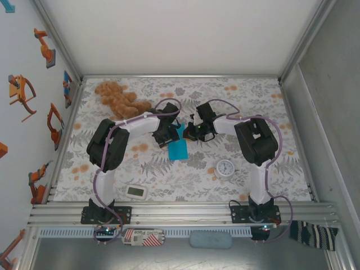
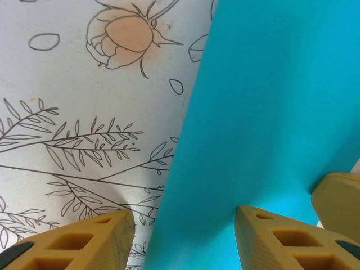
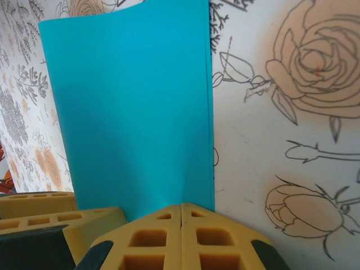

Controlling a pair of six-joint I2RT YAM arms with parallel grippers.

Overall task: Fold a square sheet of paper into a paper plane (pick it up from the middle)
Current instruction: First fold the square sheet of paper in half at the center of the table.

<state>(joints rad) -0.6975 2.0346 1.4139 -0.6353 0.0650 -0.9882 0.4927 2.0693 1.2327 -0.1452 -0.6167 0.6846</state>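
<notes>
The turquoise sheet of paper (image 1: 178, 149) lies mid-table between the two grippers, its far end lifted. In the right wrist view the paper (image 3: 129, 107) stands up from the floral cloth and looks doubled, with two layers along its right edge. My right gripper (image 3: 181, 206) is shut on its far end. In the left wrist view the paper (image 2: 264, 112) slants between the jaws of my left gripper (image 2: 183, 216), which stands open. Its right finger (image 2: 264, 236) touches the sheet. In the top view the left gripper (image 1: 167, 136) and the right gripper (image 1: 192, 133) face each other closely over the paper.
A brown teddy bear (image 1: 118, 97) lies at the back left. A small round white clock (image 1: 225, 167) sits to the front right of the paper. A white rectangular gadget (image 1: 136, 192) rests near the front edge. Metal frame rails border the table.
</notes>
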